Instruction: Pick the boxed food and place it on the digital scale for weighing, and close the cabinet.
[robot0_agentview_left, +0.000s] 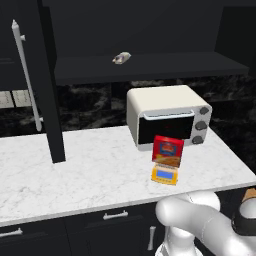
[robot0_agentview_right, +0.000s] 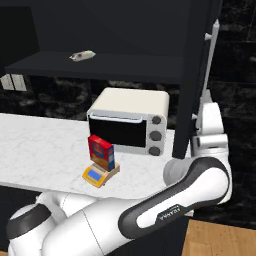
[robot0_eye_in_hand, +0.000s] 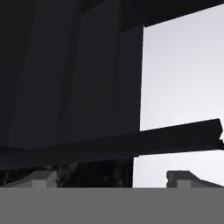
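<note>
The cabinet (robot0_agentview_left: 145, 30) is the biggest thing here, black and open, with two doors swung out: one at the left of the left base view with a long silver handle (robot0_agentview_left: 27, 75), the other edge-on at the right of the right base view. Its upper part is cut off at the top of both base views, and its dark inside is hard to read. One shelf (robot0_agentview_right: 100, 65) carries one small grey-white packet (robot0_agentview_left: 121, 58).

Below lies the white marble worktop (robot0_agentview_left: 75, 170), cut off at the left. On it stands one white toaster oven (robot0_agentview_left: 167, 117) with three knobs.

In front of the oven the one boxed food (robot0_agentview_left: 167, 151) stands upright on the one digital scale (robot0_agentview_left: 165, 175), hiding the scale's plate; just the orange body and blue display show.

The tool (robot0_eye_in_hand: 111, 181) shows as two finger tips spread wide apart with nothing between them, facing the cabinet's dark edge.
</note>
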